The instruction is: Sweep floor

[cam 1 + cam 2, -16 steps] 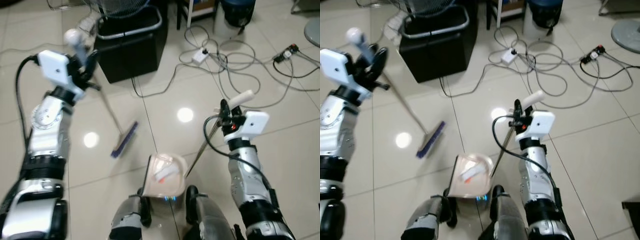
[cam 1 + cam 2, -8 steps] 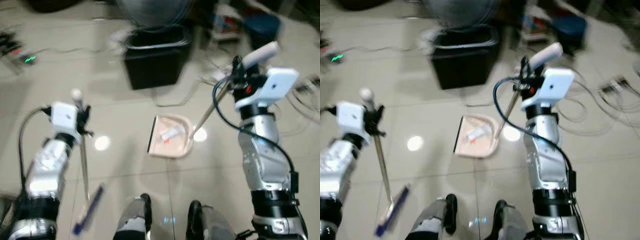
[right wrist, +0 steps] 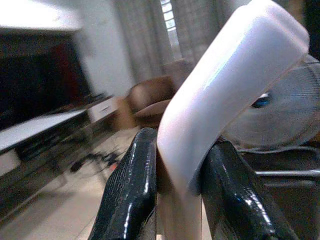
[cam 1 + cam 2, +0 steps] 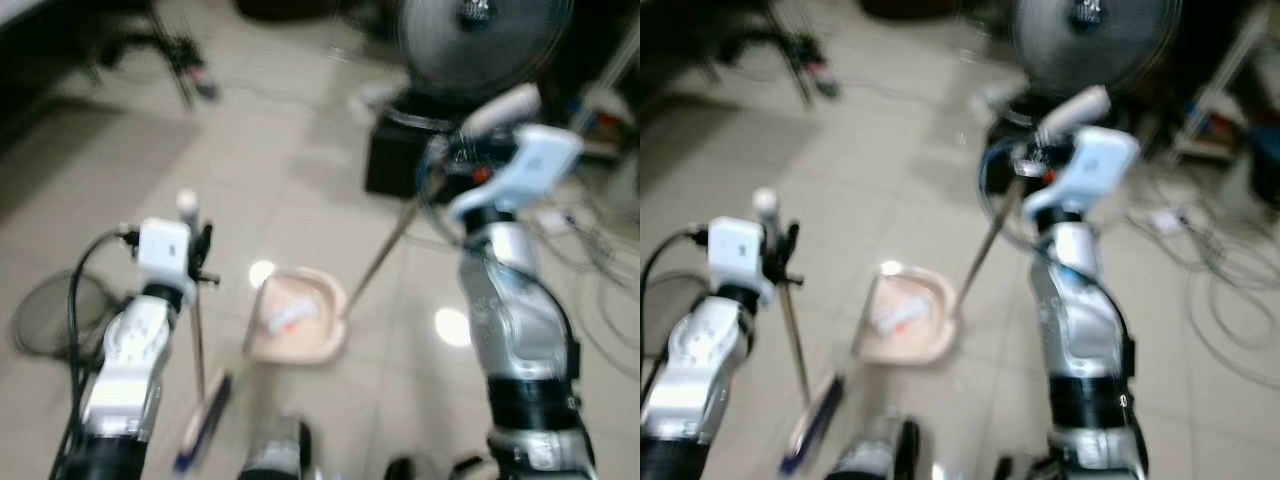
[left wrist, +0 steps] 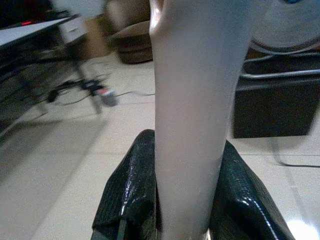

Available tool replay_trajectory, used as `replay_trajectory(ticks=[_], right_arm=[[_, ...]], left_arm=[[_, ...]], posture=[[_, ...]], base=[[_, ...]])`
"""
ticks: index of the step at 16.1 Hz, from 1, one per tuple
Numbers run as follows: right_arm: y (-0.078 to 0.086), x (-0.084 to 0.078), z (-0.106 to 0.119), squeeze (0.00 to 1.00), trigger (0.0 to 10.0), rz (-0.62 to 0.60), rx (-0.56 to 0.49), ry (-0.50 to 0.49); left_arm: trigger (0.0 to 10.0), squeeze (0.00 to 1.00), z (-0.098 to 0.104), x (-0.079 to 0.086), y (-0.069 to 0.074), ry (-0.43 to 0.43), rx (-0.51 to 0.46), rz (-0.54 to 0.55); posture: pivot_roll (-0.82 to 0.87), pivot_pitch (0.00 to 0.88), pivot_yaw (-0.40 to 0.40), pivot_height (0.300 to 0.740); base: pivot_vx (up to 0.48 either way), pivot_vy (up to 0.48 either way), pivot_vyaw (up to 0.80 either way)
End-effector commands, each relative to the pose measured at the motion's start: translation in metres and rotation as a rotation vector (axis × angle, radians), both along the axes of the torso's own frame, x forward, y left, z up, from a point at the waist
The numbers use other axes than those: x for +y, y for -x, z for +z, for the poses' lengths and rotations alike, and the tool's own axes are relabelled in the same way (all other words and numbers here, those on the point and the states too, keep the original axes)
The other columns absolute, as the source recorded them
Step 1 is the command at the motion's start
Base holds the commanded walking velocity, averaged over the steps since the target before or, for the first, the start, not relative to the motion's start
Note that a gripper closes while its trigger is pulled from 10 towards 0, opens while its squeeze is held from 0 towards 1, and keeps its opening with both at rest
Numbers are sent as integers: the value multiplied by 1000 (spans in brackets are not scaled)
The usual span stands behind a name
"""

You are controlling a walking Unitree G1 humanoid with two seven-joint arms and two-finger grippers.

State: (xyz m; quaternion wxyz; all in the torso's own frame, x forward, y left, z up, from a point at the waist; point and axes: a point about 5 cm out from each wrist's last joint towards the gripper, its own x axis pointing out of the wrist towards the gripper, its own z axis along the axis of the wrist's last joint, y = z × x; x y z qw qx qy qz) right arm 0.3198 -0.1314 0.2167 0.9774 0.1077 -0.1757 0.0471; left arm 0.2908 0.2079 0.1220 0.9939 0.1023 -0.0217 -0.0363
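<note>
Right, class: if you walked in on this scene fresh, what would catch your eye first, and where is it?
First, the pink dustpan held above the pale tiled floor between the arms, with small scraps lying in it; the right gripper is clamped on its long handle. The left gripper is clamped on the broom, whose blue-bristled head sits low by the robot's feet. Behind stands a large fan above a black bin.
</note>
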Motion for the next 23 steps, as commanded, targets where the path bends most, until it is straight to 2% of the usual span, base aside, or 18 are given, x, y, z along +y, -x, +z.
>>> replay_trajectory(ticks=[1,3,5,8,13,16,23], right_arm=[[3,-2,7,0,10000,1,-16,8],[3,2,-2,0,10000,24,38,-5],[5,5,-3,0,10000,34,39,9],[6,4,3,0,10000,22,25,30],[3,5,21,0,10000,33,-41,52],[-1,6,35,0,10000,35,-111,89],[-7,4,47,0,10000,40,-174,26]], left_arm=[[10000,0,14,-5,-5,-15,-47,12],[10000,0,20,-10,-10,-35,-63,14],[10000,0,19,-16,-9,-59,-55,-18],[10000,0,14,-21,-6,-46,-34,-45],[10000,0,16,-25,-4,-54,-57,-56],[10000,0,15,-20,-3,-65,-57,-29],[10000,0,15,-15,-4,-76,-58,-6]], posture=[[7,79,66,740],[6,81,74,740],[0,82,82,740],[-8,81,86,740],[-4,76,75,740],[3,65,65,740],[15,49,59,740]], base=[[0,0,781],[0,0,781],[0,0,781],[0,0,775],[0,0,775],[216,0,773],[366,0,0]])
